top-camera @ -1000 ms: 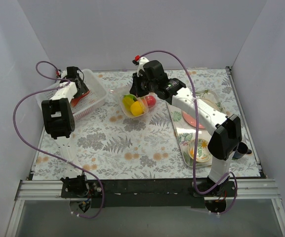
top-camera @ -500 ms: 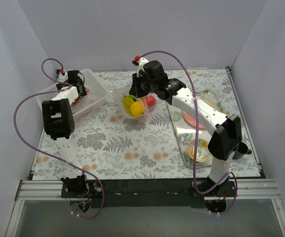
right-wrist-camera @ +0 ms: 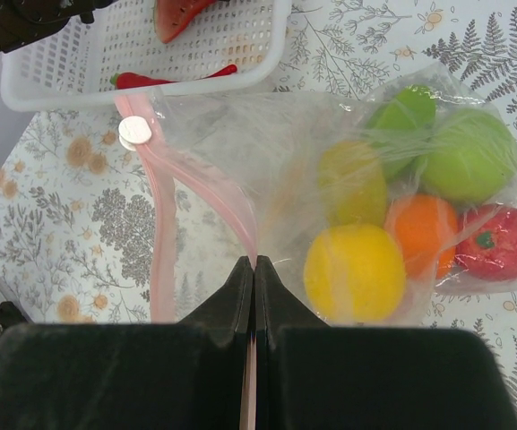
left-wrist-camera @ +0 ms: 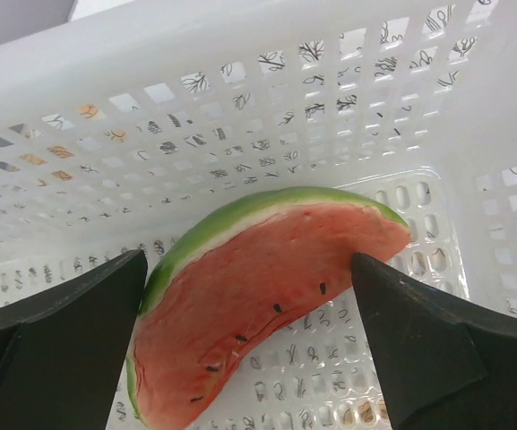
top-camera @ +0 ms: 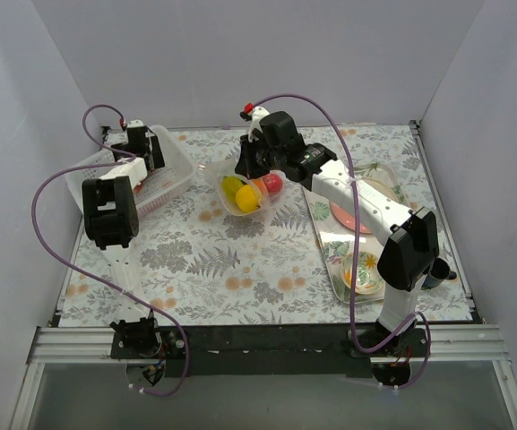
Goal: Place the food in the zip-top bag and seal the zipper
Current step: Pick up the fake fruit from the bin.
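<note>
On zipper, right end effector, closed.

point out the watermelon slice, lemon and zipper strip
green-rinded red watermelon slice (left-wrist-camera: 258, 287): left wrist view, red flesh
glossy yellow toy lemon (right-wrist-camera: 354, 273): right wrist view, its middle
pale-pink plastic zipper strip (right-wrist-camera: 162, 242): right wrist view, left band's mid-length

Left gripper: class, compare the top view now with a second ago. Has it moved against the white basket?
Yes, slightly: the left gripper has shifted rightward, toward the white basket's far right wall.
</note>
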Action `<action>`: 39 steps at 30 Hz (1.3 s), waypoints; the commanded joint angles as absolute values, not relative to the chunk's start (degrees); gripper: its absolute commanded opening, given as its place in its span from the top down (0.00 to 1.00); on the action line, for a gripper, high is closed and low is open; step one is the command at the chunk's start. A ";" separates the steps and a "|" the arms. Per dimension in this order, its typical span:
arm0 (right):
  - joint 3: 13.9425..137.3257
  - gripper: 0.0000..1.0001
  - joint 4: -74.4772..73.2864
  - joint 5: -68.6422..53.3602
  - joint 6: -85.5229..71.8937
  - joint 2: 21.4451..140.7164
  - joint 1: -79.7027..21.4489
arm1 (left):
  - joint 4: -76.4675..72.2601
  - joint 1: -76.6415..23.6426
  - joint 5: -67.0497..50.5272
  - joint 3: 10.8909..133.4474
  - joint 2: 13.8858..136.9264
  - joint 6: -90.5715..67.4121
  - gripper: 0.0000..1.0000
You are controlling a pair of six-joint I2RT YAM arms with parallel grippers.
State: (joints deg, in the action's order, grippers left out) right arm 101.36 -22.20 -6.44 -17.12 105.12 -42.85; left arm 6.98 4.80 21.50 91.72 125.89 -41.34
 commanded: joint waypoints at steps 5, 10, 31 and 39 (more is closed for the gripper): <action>101.95 0.99 -20.30 -6.68 -16.87 103.10 -42.80 | 11.67 5.54 15.74 94.57 126.30 -48.15 0.02; 100.99 0.99 -19.51 -6.94 -17.31 102.75 -42.80 | 17.22 5.45 13.89 94.66 125.42 -52.64 0.02; 102.04 0.99 -21.18 -5.89 -17.23 101.77 -42.80 | 13.62 5.62 15.91 89.56 110.58 -55.37 0.73; 105.72 0.99 -22.15 -5.36 -17.05 104.85 -42.80 | 15.73 5.54 11.44 86.76 100.47 -56.59 0.74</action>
